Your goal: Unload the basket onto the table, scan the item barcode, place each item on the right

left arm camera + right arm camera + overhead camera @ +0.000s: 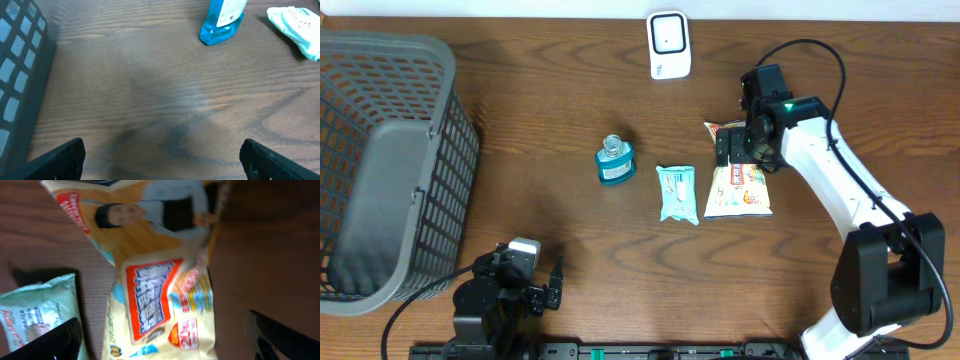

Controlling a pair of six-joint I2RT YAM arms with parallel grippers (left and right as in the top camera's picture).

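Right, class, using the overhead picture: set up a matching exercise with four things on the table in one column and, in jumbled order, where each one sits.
Things:
1. grey basket
2. white scanner
3. blue bottle
4. yellow snack bag

Places:
a. partly below the open right fingers
b. at the left end of the table
c. by the top edge of the picture, near the middle
d. just left of the teal pack

Pairs: 1-b, 2-c, 3-d, 4-a
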